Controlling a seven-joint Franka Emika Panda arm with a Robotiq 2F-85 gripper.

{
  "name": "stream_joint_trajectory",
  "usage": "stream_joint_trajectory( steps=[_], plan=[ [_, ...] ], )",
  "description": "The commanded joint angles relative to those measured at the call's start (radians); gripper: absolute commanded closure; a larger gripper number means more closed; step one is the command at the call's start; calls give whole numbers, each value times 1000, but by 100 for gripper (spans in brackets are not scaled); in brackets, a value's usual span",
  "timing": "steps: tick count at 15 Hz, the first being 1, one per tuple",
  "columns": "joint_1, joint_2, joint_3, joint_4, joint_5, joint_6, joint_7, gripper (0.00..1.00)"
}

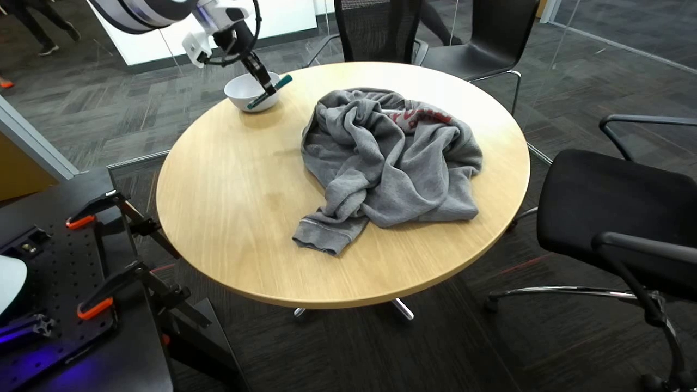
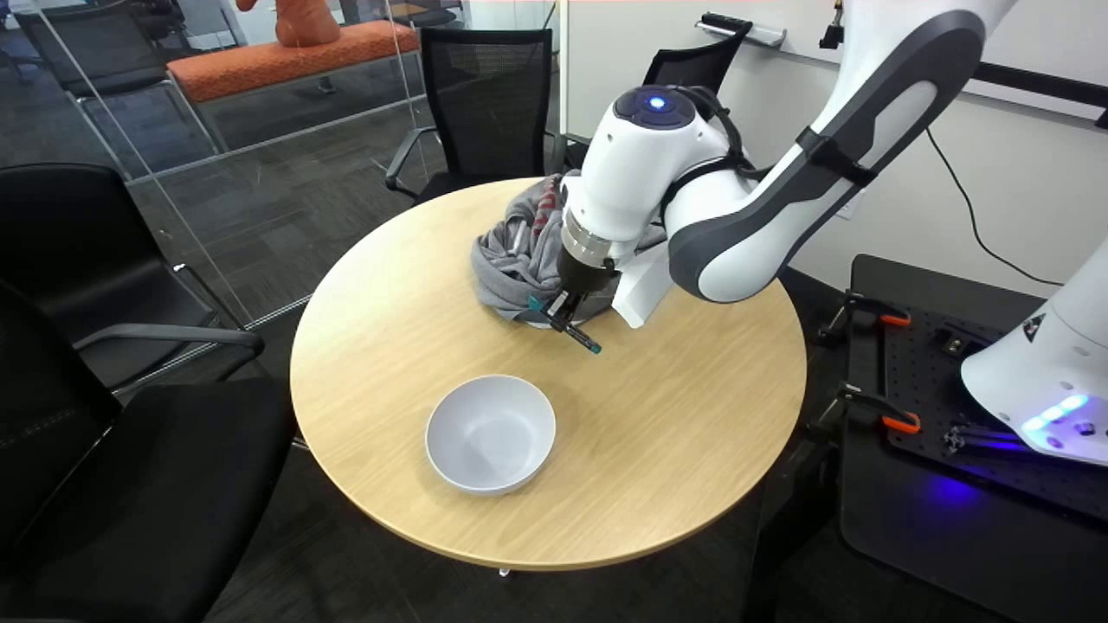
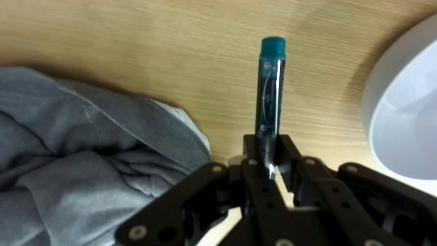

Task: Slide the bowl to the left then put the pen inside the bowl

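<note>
The light grey-white bowl (image 2: 491, 437) sits upright on the round wooden table. It also shows in an exterior view (image 1: 240, 93) and at the right edge of the wrist view (image 3: 379, 106). It looks empty. My gripper (image 3: 267, 148) is shut on the dark pen (image 3: 270, 92), whose visible end is teal green. The fingers hold the pen around its middle, above the table. The wrist view shows pen and gripper beside the bowl, between it and the grey cloth. The gripper (image 2: 564, 318) and the pen (image 2: 585, 339) show in an exterior view too, apart from the bowl.
A heap of grey cloth (image 1: 392, 163) with red lettering covers much of the table (image 1: 228, 190). It also shows in the wrist view (image 3: 85, 184). Chairs (image 1: 615, 201) stand around the table. A black stand with orange-tipped clamps (image 1: 95, 308) is beside it.
</note>
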Motion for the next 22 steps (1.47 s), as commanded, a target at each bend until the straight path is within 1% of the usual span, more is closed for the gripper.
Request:
stream_joint_trajectory(
  steps=[1,6,8,10,14,18,22],
  plan=[
    [-25,-11,49,78,-37,-67,-100,95],
    [-148,18,228,199,-7,-170,-354,95],
    [-188,35,287,247,-2,-217,-439,95],
    [-217,59,332,295,-2,-264,-512,95],
    [-230,124,379,385,-13,-326,-612,95],
    [-229,187,408,442,-15,-336,-684,95],
    [-226,226,419,461,-23,-312,-727,95]
  ],
)
